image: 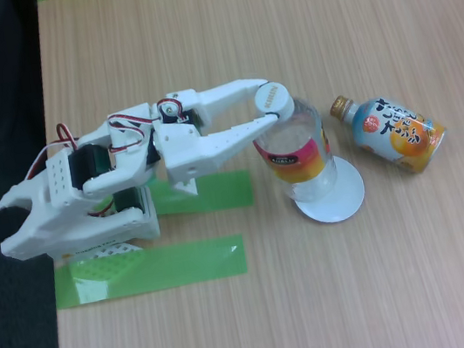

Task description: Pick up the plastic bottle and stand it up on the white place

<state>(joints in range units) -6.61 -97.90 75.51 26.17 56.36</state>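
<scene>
In the fixed view the bottle [300,156] stands with its base on the disc [342,199], which lies on the wooden worktop [323,301]; seen from above it looks roughly upright, perhaps leaning a little toward the arm, and its base sits toward the disc's upper-left part rather than its centre. The tool [266,107] is at the bottle's top, its two white fingers to either side of the white cap [273,98] and neck, and it looks clamped on the bottle there, though from this angle contact on both sides cannot be confirmed. The bottle is clear and appears empty or nearly so, so it is probably very light and easy to tip; its thin wall would likely give under a squeeze at mid-body, and the smooth label band [296,158] could slip. The cap and neck are the stiffest part and the ridged cap should offer some grip, so that seems a sound place to hold, but a hold so high leaves the base free to swing. A second, opaque blue-and-orange bottle [398,134] lies on its side near the disc, apart from it. Green tape strips [184,261] lie under and beside the arm's base.
</scene>
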